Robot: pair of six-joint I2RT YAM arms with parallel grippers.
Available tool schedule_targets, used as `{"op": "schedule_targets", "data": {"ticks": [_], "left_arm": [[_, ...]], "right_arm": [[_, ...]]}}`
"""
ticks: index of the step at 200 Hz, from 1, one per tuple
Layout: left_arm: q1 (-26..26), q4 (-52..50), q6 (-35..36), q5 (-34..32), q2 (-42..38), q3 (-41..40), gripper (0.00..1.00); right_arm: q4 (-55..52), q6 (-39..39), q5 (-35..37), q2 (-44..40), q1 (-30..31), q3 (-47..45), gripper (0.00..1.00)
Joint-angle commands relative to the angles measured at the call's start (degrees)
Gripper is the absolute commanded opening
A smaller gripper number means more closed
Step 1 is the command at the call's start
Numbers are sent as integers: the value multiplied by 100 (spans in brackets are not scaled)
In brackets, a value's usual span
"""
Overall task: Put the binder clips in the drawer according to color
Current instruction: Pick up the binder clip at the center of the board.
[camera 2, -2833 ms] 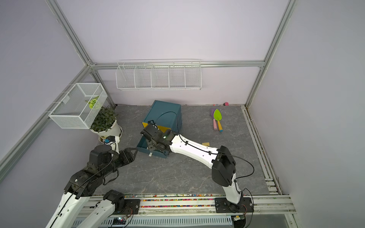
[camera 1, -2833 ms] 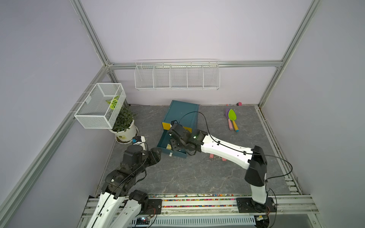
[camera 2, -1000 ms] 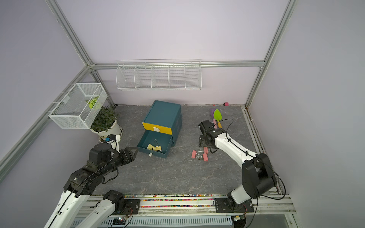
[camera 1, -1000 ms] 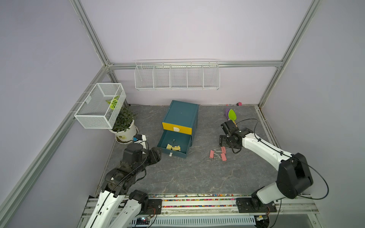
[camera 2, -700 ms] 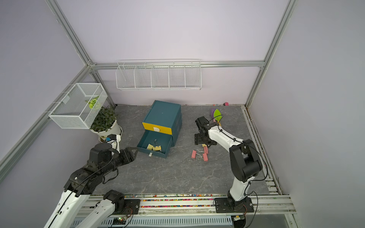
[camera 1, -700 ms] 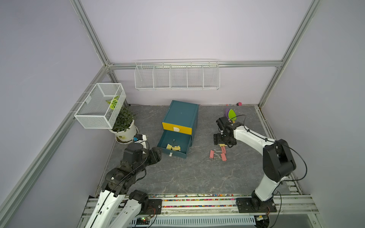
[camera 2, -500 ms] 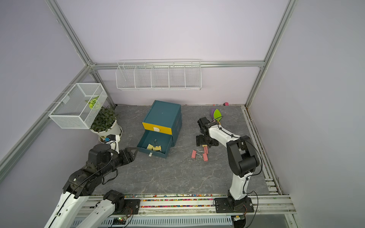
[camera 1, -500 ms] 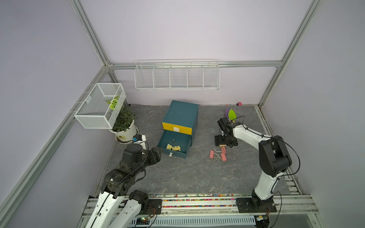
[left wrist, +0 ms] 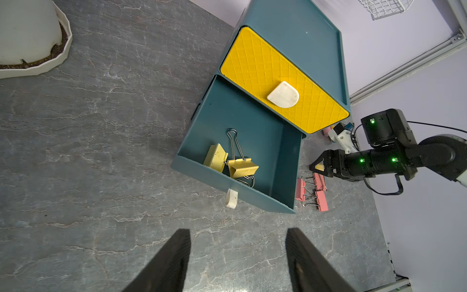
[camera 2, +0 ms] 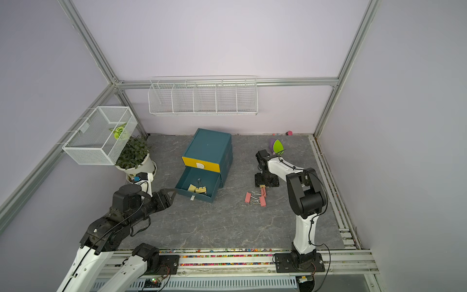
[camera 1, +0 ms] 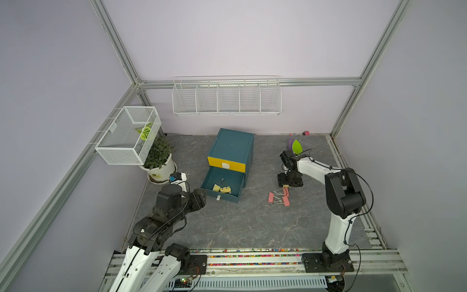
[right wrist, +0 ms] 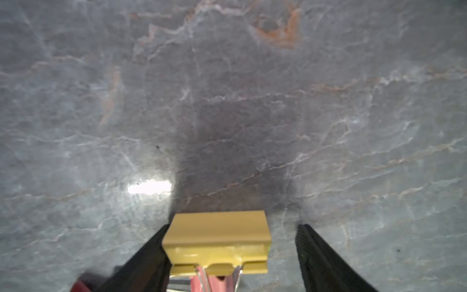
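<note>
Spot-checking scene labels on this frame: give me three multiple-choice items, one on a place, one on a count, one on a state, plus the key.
1. Where do the pink binder clips lie?
A. In the plant pot's saucer
B. On the grey tabletop beside the cabinet
C. In the wall wire rack

2. How many yellow binder clips lie in the open teal drawer?
A. One
B. Two
C. Four

3. The yellow-fronted top drawer is:
A. Shut
B. Pulled halfway out
C. Taken out of the cabinet

Key:
1 B: both top views show the pink clips on the tabletop, outside the drawer.
2 B: the left wrist view shows two yellow bodies on the drawer floor.
3 A: its front sits flush in the cabinet, above the pulled-out teal drawer.
</note>
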Motion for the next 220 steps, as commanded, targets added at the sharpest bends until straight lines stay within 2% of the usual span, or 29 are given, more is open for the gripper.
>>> {"op": "schedule_targets", "data": {"ticks": [1, 87, 150, 190, 220], "left_arm": [[22, 56, 111, -12, -31, 100, 65], [26, 74, 113, 1, -37, 72, 65], [26, 93, 117, 22, -26, 60, 66], [26, 105, 114, 13, -22, 35, 65], [27, 119, 109, 6, -22, 23, 65]], "right_arm": [[-18, -34, -128, 88, 0, 76, 74], [215, 105, -21, -119, 11, -115, 52], [458, 271, 305, -920, 236, -382, 48], [391, 307, 490, -1275, 577, -280, 46], [433, 260, 1008, -1689, 1383, -167, 46]]}}
